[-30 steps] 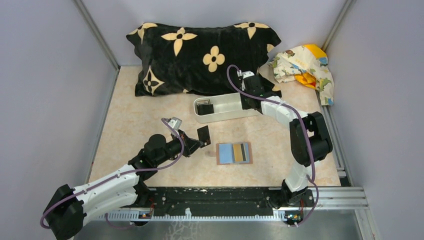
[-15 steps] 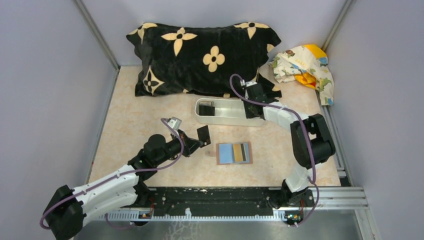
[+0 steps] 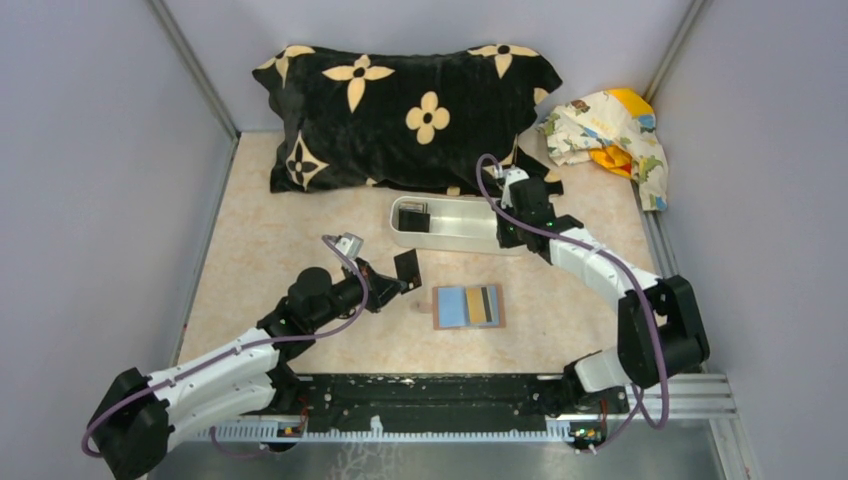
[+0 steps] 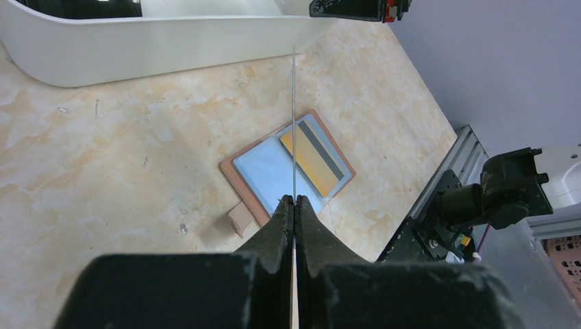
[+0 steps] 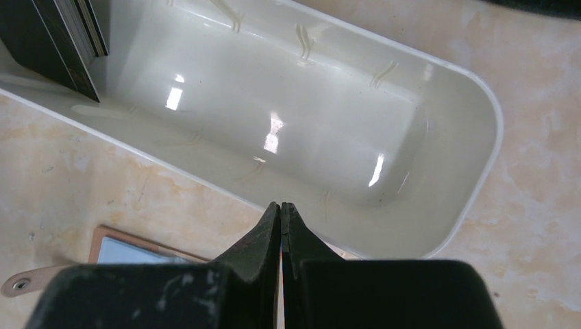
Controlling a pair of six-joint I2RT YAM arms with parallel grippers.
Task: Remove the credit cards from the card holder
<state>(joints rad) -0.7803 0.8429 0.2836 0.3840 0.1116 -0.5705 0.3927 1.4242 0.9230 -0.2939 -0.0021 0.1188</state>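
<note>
Our left gripper [image 4: 294, 202] is clamped on a dark card [image 4: 294, 123], held edge-on above the table [image 4: 137, 151]. We judge it thin, stiff, slick and light, best pinched by a free edge. A tan card [image 4: 310, 163] lies in the open holder [image 4: 260, 171], brown-rimmed and blue-lined, flat on the table, while the right gripper [image 5: 281, 208] hangs empty, fingers pressed together, over the glossy white tray [image 5: 473, 171].
</note>
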